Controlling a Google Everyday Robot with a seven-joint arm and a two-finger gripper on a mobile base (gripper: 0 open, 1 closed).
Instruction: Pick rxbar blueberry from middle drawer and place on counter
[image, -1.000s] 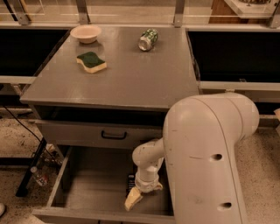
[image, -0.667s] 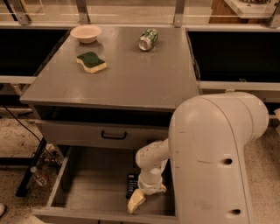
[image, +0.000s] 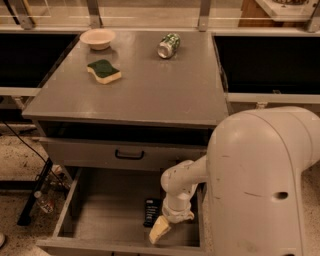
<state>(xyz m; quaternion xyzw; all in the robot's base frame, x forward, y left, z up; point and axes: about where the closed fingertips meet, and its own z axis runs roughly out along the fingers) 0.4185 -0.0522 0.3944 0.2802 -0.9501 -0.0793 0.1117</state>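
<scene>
The gripper (image: 160, 231) hangs low inside the middle drawer (image: 107, 215), near its front right corner, just beside the rxbar blueberry (image: 151, 212) lying flat there. It is spread wide. I cannot tell whether it is poised to grasp the bar or moving away from it.

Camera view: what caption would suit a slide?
White robot's gripper hangs low in the open grey drawer, beside the dark-wrapped snack bar.

My jaws sit lower centre in the middle drawer (image: 105, 215); its left floor lies open. Sponge (image: 104, 71), bowl (image: 97, 38) and can (image: 168, 45) occupy the counter's (image: 160, 92) upper part.
</scene>
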